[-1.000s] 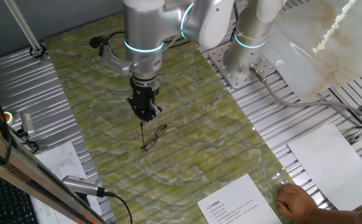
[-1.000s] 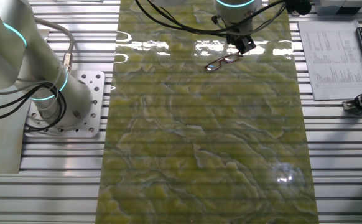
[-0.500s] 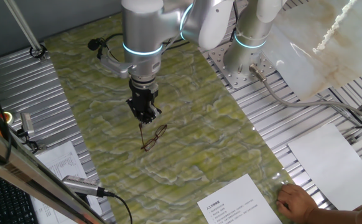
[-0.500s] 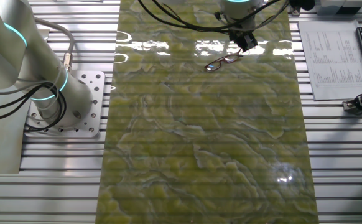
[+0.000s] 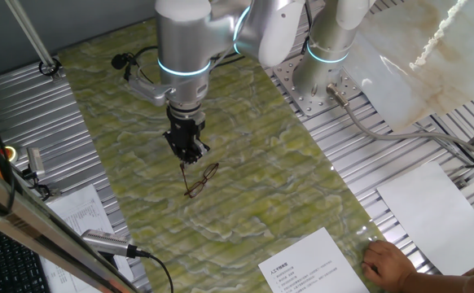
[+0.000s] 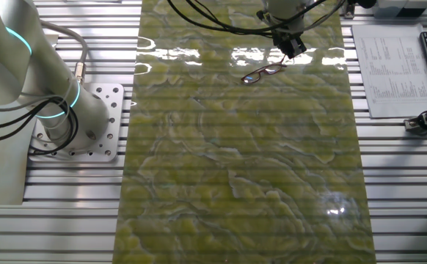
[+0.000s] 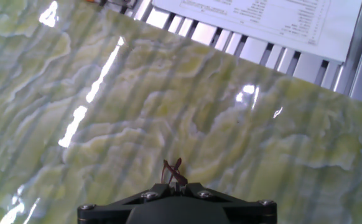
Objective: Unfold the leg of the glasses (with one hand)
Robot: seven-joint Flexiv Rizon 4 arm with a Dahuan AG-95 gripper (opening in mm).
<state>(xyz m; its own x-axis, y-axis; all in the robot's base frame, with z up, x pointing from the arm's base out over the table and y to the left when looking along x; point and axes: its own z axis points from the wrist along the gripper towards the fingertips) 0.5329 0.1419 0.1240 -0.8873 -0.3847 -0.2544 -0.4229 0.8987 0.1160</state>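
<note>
The glasses point(image 5: 200, 180) are seen lying on the green marbled mat point(image 5: 253, 163), directly below and just in front of the hand point(image 5: 188, 151), on the side towards the printed sheet point(image 5: 314, 264) at the mat's near edge. A thin dark temple is seen running from the lens frame up to the tips of the hand, so that the hand appears to be closed on the end of that leg. In the other fixed view the glasses point(image 6: 262, 72) are found just beside the hand point(image 6: 293, 50), on its side towards the silver arm base point(image 6: 67, 121).

In the hand view only the black lower edge of the hand point(image 7: 175, 202) is shown; a small reddish-brown curl of the wire frame point(image 7: 173, 172) is seen sticking out between its fingers, the rest of the glasses being cut off at the bottom edge. The gap between the fingers cannot be made out in either fixed view, the hand being small and dark there. The lenses are hard to distinguish from the mat through the clear glass.

In one fixed view the long axis of the lens frame is laid diagonally across the mat, while the gripped leg points away from it, almost straight up towards the hand.
</note>
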